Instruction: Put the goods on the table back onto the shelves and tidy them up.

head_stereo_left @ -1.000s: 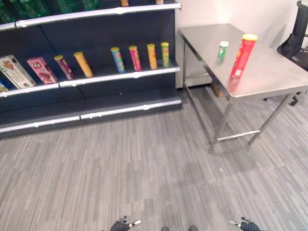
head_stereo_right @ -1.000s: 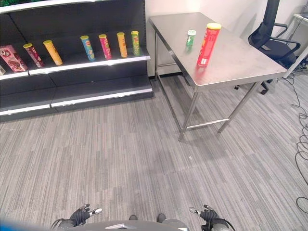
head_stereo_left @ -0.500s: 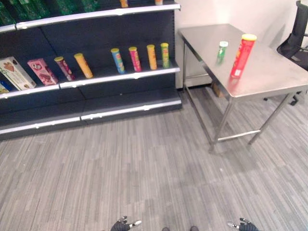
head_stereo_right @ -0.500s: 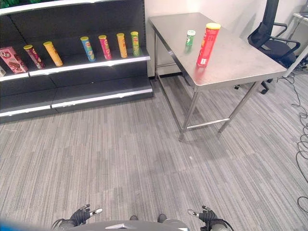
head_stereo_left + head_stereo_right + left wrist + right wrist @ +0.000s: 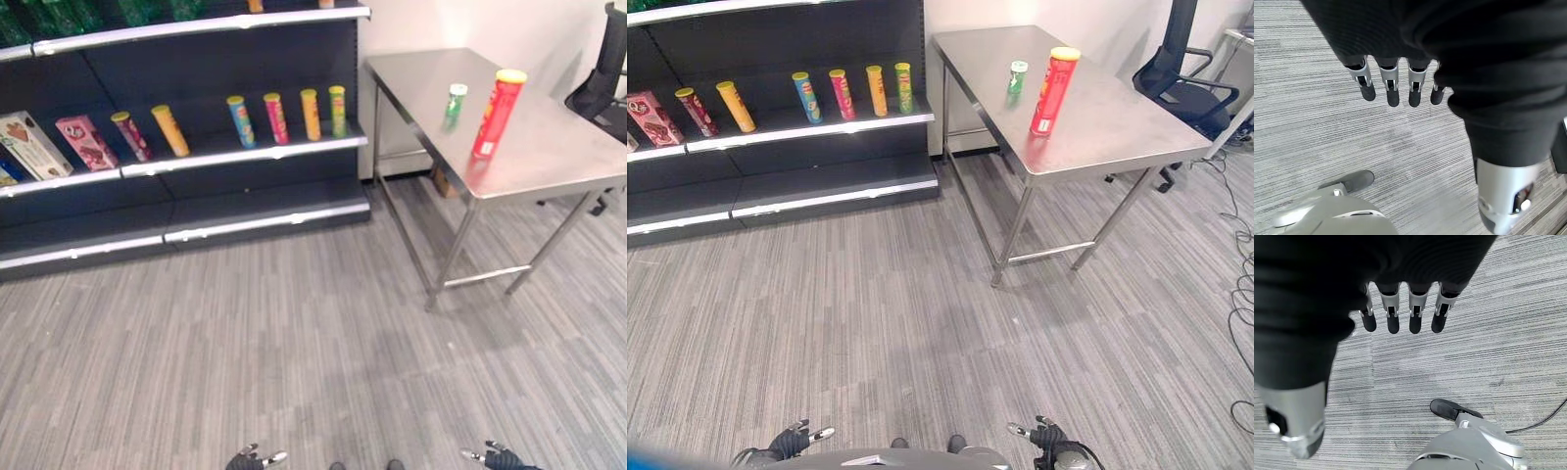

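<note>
Hanging low over the grey floor (image 5: 294, 352), the left hand (image 5: 1396, 88) and the right hand (image 5: 1400, 316) are keeping their fingers straight, spread and empty, as a second ago. On the shelf (image 5: 245, 157), the boxes (image 5: 59, 145) and the row of tubes (image 5: 284, 116) are standing unchanged. To the right, the small green can (image 5: 456, 101) and the tall red tube (image 5: 495, 115) are staying upright, near each other, on the steel surface (image 5: 549, 147). Only the view is shifting slightly.
</note>
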Available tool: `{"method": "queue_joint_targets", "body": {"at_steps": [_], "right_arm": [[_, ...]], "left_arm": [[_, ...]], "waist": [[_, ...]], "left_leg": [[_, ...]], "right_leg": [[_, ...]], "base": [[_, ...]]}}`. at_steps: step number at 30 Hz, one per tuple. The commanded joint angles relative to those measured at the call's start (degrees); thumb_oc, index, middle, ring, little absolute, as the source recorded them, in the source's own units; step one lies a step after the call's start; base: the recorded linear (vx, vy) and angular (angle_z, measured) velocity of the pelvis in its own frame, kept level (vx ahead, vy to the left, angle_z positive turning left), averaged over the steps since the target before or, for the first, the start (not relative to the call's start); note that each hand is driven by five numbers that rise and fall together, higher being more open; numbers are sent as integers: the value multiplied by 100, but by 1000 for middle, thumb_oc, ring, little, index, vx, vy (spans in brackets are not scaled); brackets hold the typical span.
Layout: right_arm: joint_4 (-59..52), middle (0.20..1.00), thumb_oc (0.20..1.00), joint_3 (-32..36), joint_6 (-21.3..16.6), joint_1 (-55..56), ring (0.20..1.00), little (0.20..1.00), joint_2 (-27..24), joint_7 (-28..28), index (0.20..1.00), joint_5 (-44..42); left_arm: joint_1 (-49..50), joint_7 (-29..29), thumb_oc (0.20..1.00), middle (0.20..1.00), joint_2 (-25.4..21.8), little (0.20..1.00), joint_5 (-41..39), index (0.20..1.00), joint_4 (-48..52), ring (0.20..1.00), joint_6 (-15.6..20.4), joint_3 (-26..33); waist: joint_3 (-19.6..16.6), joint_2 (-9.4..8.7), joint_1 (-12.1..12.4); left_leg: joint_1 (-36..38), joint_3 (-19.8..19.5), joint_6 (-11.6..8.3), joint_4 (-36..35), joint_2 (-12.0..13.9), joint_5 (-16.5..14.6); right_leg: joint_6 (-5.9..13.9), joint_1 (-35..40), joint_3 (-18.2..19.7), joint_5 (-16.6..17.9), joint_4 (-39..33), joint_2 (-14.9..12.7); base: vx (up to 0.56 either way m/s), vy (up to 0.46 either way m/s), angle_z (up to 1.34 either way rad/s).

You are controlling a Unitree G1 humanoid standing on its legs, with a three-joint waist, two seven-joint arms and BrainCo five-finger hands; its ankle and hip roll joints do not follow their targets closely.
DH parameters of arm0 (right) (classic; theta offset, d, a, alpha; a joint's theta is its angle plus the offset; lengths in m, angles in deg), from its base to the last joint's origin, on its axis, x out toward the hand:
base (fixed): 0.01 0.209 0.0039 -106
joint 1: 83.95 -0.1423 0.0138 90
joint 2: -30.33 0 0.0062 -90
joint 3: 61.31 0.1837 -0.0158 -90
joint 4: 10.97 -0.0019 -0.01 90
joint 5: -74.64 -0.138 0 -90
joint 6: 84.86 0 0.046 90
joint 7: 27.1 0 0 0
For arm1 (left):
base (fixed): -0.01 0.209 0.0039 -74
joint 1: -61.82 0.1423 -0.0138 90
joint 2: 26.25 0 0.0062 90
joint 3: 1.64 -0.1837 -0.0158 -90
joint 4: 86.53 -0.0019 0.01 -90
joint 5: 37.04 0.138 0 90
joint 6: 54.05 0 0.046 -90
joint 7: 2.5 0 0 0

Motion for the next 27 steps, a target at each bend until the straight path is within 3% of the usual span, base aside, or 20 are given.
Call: {"method": "queue_joint_targets", "body": {"at_steps": [1,4,7,9,10,11,14,17,21,24,27], "right_arm": [[-24,1000,1000,-209,-58,-307,1000,1000,-219,30,1000,123],[-101,1000,1000,-186,-68,-282,1000,1000,-218,33,1000,98],[-175,1000,1000,-139,-73,-221,1000,1000,-248,30,1000,22],[-158,1000,1000,-101,-90,-185,1000,1000,-233,-1,1000,-37],[-91,1000,1000,-102,-106,-232,1000,1000,-230,-20,1000,-93],[-90,1000,1000,-102,-106,-233,1000,1000,-230,-19,1000,-93],[-123,1000,1000,-109,-110,-310,1000,1000,-261,-20,1000,-107],[-230,1000,1000,-127,-71,-312,1000,1000,-263,-36,1000,10],[-221,1000,1000,-90,-98,-225,1000,1000,-276,-19,1000,84],[-234,1000,1000,-138,-110,-221,1000,1000,-354,17,1000,146],[-369,1000,1000,-150,-140,-224,1000,1000,-489,8,1000,154]], "left_arm": [[-401,-4,1000,1000,-108,1000,173,1000,-131,1000,160,-69],[-427,-6,1000,1000,-142,1000,199,1000,-142,1000,146,-58],[-439,1,1000,1000,-168,1000,195,1000,-105,1000,130,-51],[-442,-11,1000,1000,-176,1000,188,1000,-48,1000,128,-78],[-502,12,1000,1000,-174,1000,152,1000,-37,1000,164,-103],[-503,12,1000,1000,-174,1000,152,1000,-38,1000,164,-103],[-632,41,1000,1000,-185,1000,164,1000,-89,1000,191,-151],[-648,39,1000,1000,-172,1000,175,1000,-115,1000,192,-112],[-584,39,1000,1000,-115,1000,214,1000,-151,1000,213,-68],[-552,37,1000,1000,-55,1000,207,1000,-188,1000,194,-78],[-564,35,1000,1000,-16,1000,206,1000,-131,1000,193,-179]], "waist": [[206,-98,104],[337,-73,58],[526,-16,-49],[594,71,-113],[601,48,-211],[611,55,-216],[668,-30,-352],[698,-49,-448],[571,-137,-453],[399,-96,-495],[309,57,-509]], "left_leg": [[-27,-191,-154,55,84,-308],[41,-278,14,55,-38,-321],[139,-406,157,55,-123,-353],[217,-455,177,55,-129,-439],[287,-622,119,55,-191,-547],[298,-627,118,55,-183,-549],[448,-807,44,55,-286,-734],[730,-895,-58,55,-261,-921],[1059,-1025,-125,55,-291,-1217],[1248,-1157,-202,55,-84,-1337],[1303,-1192,-454,198,222,-875]], "right_leg": [[823,-425,42,-251,1066,-795],[948,-1002,263,81,2207,-897],[895,-1632,585,540,3326,-870],[849,-2050,670,461,3733,-825],[789,-2078,778,268,2789,-561],[787,-2058,769,273,2773,-555],[907,-2163,743,676,962,-550],[1103,-2391,379,957,28,-620],[1084,-2311,-114,1109,-56,-735],[964,-2122,-249,1242,11,-655],[808,-1982,-368,1110,158,-488]], "base": [[-55,132,-11],[-22,144,-10],[-9,146,4],[169,86,6],[288,11,-2],[289,-57,7],[263,-69,14],[343,-71,23],[359,-112,29],[463,-208,63],[375,-199,65]]}}
